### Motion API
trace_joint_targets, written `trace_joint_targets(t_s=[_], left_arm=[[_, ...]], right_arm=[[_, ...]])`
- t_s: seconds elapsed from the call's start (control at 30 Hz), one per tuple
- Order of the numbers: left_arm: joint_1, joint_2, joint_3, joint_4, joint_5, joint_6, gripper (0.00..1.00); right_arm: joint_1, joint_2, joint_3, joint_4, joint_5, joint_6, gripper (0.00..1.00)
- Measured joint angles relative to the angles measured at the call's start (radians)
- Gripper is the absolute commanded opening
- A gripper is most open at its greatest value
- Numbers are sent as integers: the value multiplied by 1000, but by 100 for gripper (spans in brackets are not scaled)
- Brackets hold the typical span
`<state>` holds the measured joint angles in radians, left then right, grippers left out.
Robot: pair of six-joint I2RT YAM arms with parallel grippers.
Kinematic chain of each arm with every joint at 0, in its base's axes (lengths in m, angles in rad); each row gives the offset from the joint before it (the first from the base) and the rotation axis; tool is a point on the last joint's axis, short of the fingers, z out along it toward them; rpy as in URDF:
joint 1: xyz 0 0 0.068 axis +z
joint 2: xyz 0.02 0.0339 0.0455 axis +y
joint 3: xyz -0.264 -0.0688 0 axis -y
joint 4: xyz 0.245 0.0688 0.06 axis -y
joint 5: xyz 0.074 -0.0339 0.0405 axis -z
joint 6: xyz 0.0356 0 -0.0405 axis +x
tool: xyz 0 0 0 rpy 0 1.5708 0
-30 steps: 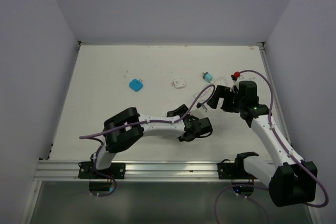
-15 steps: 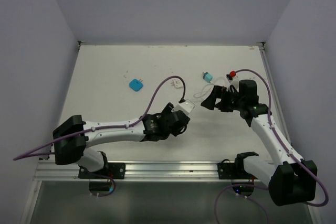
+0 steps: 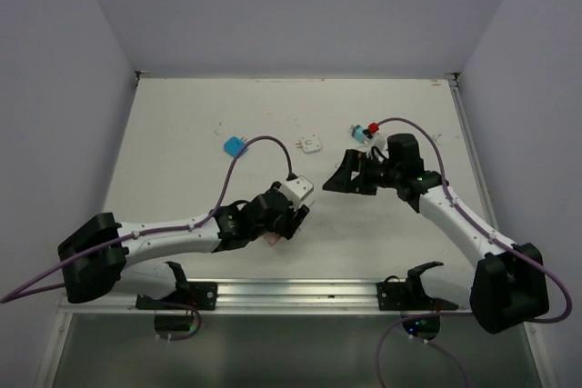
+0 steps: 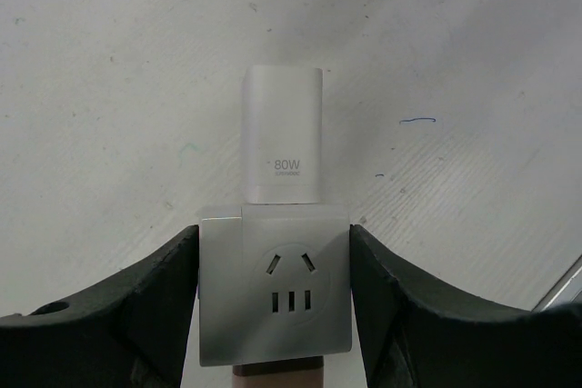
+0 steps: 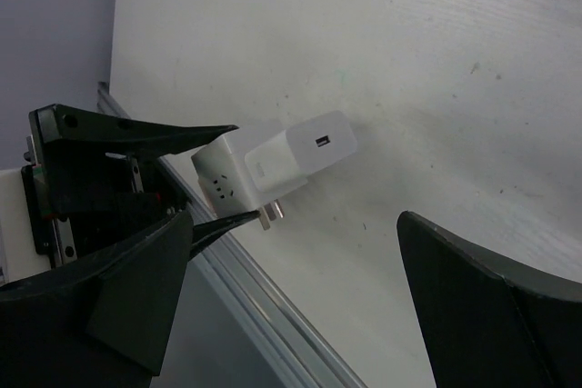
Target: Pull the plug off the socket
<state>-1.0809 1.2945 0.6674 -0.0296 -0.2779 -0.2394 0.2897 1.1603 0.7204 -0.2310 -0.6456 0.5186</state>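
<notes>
Near the front edge of the tabletop, about midway along it: socket clamped, plug not yet gripped.

Left gripper (image 4: 273,252) is closed on 2 opposite sides of the white cube socket (image 4: 275,295), with the 80W charger plug (image 4: 283,147) seated in its far face. The right gripper (image 3: 335,173) is spread wide and empty, near the plug's free end. A pull off the plug's axis could bind the pins and twist the smooth cube out of the left fingers; a tip-only pinch could slip. The left arm lies low from the near-left corner, and the right reaches in from the near-right, wrist turned toward the plug.
</notes>
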Motion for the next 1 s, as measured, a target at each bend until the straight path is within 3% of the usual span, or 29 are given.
trace_joint_targets(t_s=[0.17, 0.43, 1.0], left_arm=[[1, -14, -32, 55, 52, 18, 0], [9, -93, -77, 104, 95, 19, 0], [14, -175, -159, 223, 126, 14, 0]], right_arm=[[68, 61, 38, -9, 9, -30, 99], [74, 106, 38, -21, -1, -98, 99], [90, 218, 30, 90, -95, 33, 99]])
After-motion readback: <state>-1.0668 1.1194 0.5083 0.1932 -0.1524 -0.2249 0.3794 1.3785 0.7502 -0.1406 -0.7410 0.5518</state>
